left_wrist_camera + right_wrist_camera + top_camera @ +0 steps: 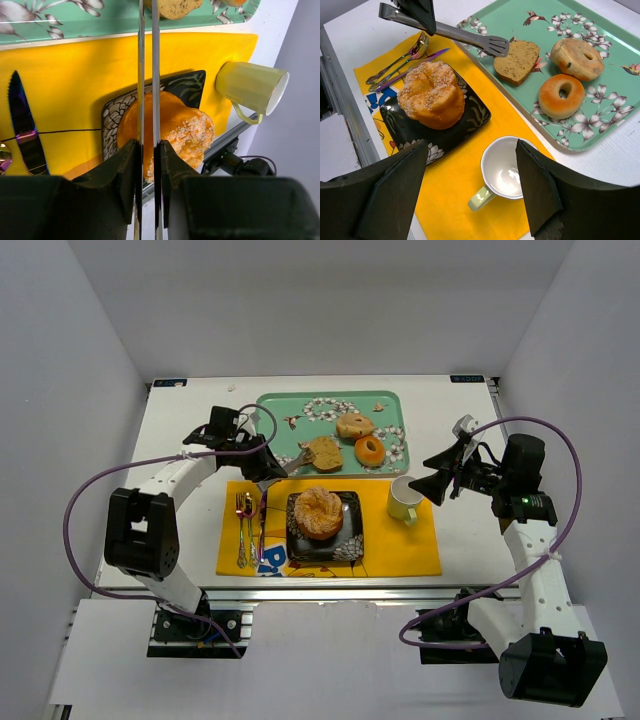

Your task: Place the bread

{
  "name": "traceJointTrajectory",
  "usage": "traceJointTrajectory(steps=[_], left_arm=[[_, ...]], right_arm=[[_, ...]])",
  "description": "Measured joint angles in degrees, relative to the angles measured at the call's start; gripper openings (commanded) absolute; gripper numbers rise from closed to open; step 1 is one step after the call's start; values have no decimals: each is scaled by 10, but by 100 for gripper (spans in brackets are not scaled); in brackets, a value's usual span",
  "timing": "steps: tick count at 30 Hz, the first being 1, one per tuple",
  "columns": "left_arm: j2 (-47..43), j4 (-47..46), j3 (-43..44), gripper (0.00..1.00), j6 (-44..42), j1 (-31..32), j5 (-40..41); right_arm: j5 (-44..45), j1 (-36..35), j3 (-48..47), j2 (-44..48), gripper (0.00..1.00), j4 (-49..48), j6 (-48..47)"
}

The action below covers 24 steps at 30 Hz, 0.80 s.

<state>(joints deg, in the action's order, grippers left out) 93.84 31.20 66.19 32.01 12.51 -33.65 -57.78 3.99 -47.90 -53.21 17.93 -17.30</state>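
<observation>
Top ext: left gripper [262, 462] is clamped on steel tongs [290, 462], whose tip is at the near-left edge of the mint floral tray [275, 410]. The sugar-crusted bread [320, 512] – round, ridged – sits on a black square plate [352, 540] on a yellow mat [400, 545]. The right gripper [440, 472] hovers by the pale cup [404, 498].

L wrist: the tong blades are thin, shiny and near-parallel w/ a narrow gap. The bread lies below them, its crust grainy.

R wrist: fingers [545, 190] are spread wide and hold nothing. The slotted tong tip lies beside a brown slice [517, 62] – contact can't be told. Two bagels [562, 95] rest on the tray.
</observation>
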Motion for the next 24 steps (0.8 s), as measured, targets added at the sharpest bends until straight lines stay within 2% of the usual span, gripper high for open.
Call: traceJointTrajectory(steps=[4,9,18,24], left_arm=[[-1,-11,-2,0,10,0,-11],[-49,-54,-15,0,49,-13,-33],[-237,-66,-35,0,69,-41,-77],[-406,39,-126,0,54,-41,-105]], right_arm=[[0,0,0,0,76,0,0],[3,0,0,4,76,1,0],[4,0,0,11,76,1,-1],[4,0,0,11,76,2,0]])
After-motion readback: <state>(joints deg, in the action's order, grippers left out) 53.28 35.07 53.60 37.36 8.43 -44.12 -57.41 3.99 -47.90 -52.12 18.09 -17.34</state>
